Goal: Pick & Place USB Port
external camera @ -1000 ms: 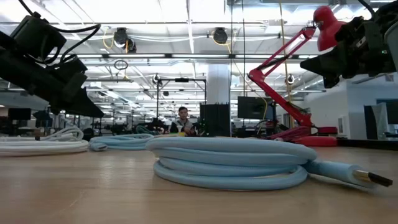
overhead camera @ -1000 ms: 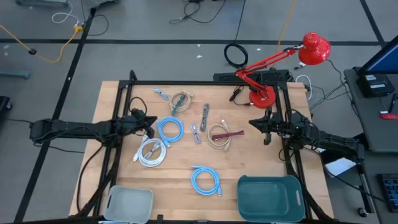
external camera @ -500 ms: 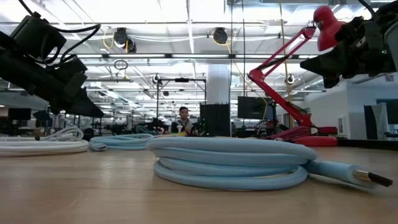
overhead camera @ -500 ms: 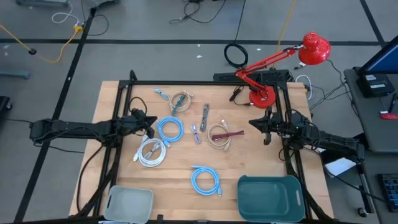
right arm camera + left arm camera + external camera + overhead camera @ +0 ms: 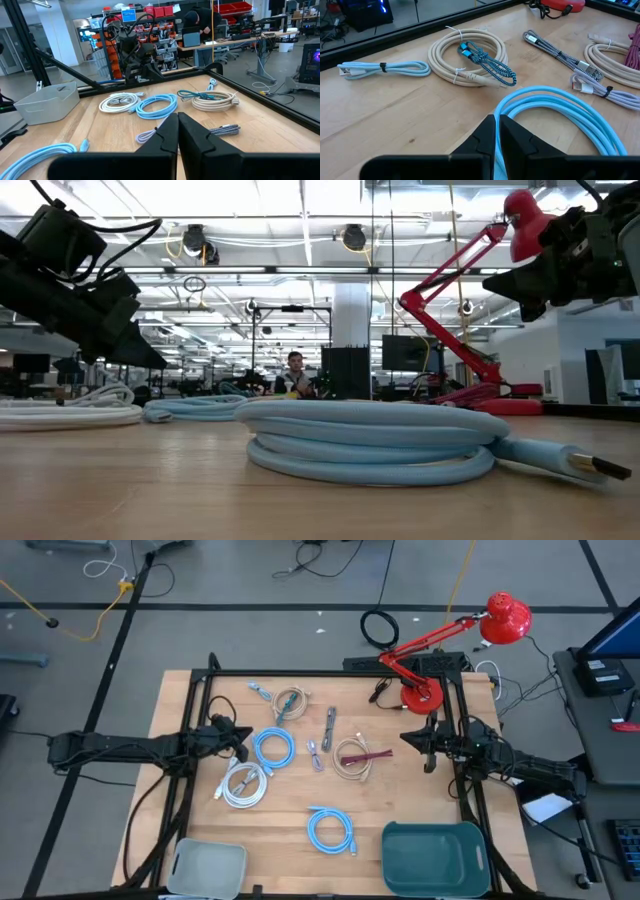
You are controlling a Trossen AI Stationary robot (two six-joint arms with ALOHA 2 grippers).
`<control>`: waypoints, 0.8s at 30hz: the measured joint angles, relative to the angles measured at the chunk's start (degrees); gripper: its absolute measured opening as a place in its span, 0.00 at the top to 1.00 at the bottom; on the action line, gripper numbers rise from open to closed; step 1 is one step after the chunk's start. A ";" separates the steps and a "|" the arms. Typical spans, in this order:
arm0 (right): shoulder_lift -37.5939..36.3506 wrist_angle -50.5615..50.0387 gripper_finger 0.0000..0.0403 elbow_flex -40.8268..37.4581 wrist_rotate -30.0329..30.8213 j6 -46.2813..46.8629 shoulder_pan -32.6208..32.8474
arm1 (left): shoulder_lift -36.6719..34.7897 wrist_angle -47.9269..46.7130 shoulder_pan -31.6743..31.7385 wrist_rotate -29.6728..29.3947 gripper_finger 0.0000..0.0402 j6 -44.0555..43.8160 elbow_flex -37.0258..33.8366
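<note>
Your left pincer (image 5: 240, 746) sits at the left of the high view, its tips pressed nearly together and pinching nothing, just beside the blue cable coil (image 5: 273, 748) left of centre. Your right pincer (image 5: 410, 741) hangs at the right of the frame, pressed fully together and empty, near the beige coil with the maroon cable (image 5: 354, 757).

Nothing is held yet, and no cable is in the teal bin (image 5: 436, 856) at lower right or the grey bin (image 5: 208, 867) at lower left.

The risks, as I judge them:
- Descend with the tips together and you push the coil across the desk (image 5: 400, 800) instead of taking it.
- Pinch one loop only and the coil may unwind and drag the white coil (image 5: 245, 785) just below it.
</note>
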 joint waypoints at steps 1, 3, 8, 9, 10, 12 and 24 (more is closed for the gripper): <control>0.01 0.20 1.00 -0.02 0.03 0.00 -0.02 | -0.01 -0.01 0.01 0.00 0.94 0.01 -0.01; 0.01 1.43 1.00 -0.02 0.07 0.35 -0.01 | -0.02 -0.01 0.00 0.00 0.94 0.02 -0.01; -0.01 8.28 1.00 -0.02 1.40 18.63 0.01 | -0.01 0.01 0.01 0.00 0.94 0.01 0.00; -0.01 9.24 1.00 -0.02 2.00 25.46 -0.02 | 0.00 0.07 0.00 -0.02 0.94 0.01 0.01; 0.02 10.37 1.00 -0.02 2.59 32.44 -0.03 | -0.01 0.27 0.01 -0.02 0.94 0.02 -0.01; 0.02 13.41 1.00 -0.02 3.02 46.14 -0.02 | -0.04 0.47 0.00 -0.01 0.94 0.01 0.01; 0.02 22.22 1.00 -0.02 3.70 69.05 -0.02 | -0.07 0.73 0.01 -0.01 0.94 0.02 -0.01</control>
